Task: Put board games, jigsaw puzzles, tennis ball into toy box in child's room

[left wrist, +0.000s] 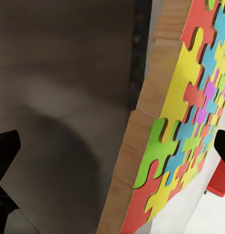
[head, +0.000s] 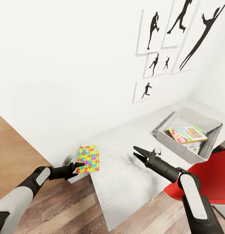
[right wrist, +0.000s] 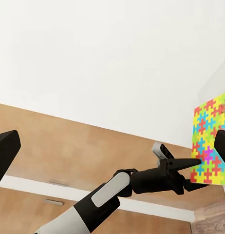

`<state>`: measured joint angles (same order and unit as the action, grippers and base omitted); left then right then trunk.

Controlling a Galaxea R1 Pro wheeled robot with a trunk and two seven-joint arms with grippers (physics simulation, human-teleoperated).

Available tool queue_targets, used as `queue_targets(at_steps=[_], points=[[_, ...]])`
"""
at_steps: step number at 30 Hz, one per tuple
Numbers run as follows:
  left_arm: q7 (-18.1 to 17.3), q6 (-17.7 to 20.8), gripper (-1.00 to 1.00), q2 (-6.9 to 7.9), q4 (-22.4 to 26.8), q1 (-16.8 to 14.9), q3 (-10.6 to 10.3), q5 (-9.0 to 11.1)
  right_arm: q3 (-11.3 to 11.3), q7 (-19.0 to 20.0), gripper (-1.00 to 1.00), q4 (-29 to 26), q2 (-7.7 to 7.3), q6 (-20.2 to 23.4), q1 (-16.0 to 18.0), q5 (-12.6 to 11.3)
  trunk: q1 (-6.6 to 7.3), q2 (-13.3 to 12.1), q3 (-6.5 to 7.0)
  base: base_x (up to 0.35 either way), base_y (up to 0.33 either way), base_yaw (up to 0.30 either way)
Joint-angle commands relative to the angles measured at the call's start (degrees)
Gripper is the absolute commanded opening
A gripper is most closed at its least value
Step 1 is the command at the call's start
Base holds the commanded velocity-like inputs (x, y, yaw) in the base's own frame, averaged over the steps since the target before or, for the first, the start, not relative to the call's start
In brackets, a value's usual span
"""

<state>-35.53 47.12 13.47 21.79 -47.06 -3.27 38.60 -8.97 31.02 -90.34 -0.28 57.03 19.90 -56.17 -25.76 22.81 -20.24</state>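
left claw [head: 80, 165] spread at jigsaw puzzle [head: 88, 159] overhanging table [head: 125, 182] edge.

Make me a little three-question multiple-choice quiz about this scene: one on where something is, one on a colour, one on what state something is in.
1. Where does the jigsaw puzzle lie?
A. inside the grey bin
B. at the table's corner, next to the left gripper
C. on the red chair

2. What colour is the chair beside the table?
A. red
B. blue
C. white

3. How is the right gripper at this moment?
A. shut on a ball
B. shut on the puzzle
C. open and holding nothing

Answers: 1 B, the head view shows the puzzle on the table's corner with the left gripper at its edge. 2 A, the seat is bright red. 3 C, its fingers are spread above the table with nothing between them.
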Motion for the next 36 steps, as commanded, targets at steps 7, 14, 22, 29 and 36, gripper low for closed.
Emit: queue_targets(at_steps=[7,14,22,29,36], points=[[-0.1,0.1,-1.00,0.06,0.0,0.0,-0.3,0.3,-0.1,0.4,1.00,0.0,0.02,0.3,0.1,0.3,-0.03,0.1,-0.75,0.000,-0.039,0.000],[-0.1,0.1,-1.00,-0.10,0.9,0.0,-0.5,0.4,-0.1,0.4,1.00,0.0,0.05,0.3,0.1,0.3,-0.03,0.1,-1.37,0.000,-0.009,0.106],[-0.3,1.3,-1.00,-0.18,6.6,0.0,-1.4,0.6,-0.1,0.4,1.00,0.0,0.02,0.3,0.1,0.3,-0.03,0.1,-2.06,0.000,0.000,0.153],[-7.6,2.3,-1.00,-0.18,7.0,0.0,-5.2,0.1,-0.1,0.4,1.00,0.1,0.01,0.3,0.1,0.3,-0.03,0.1,-2.66,0.000,0.000,0.162],[-9.2,2.3,-1.00,-0.12,7.0,0.0,-6.3,0.0,-0.1,0.4,1.00,0.1,0.07,0.3,0.1,0.3,-0.03,0.1,-3.25,0.000,0.000,0.167]])
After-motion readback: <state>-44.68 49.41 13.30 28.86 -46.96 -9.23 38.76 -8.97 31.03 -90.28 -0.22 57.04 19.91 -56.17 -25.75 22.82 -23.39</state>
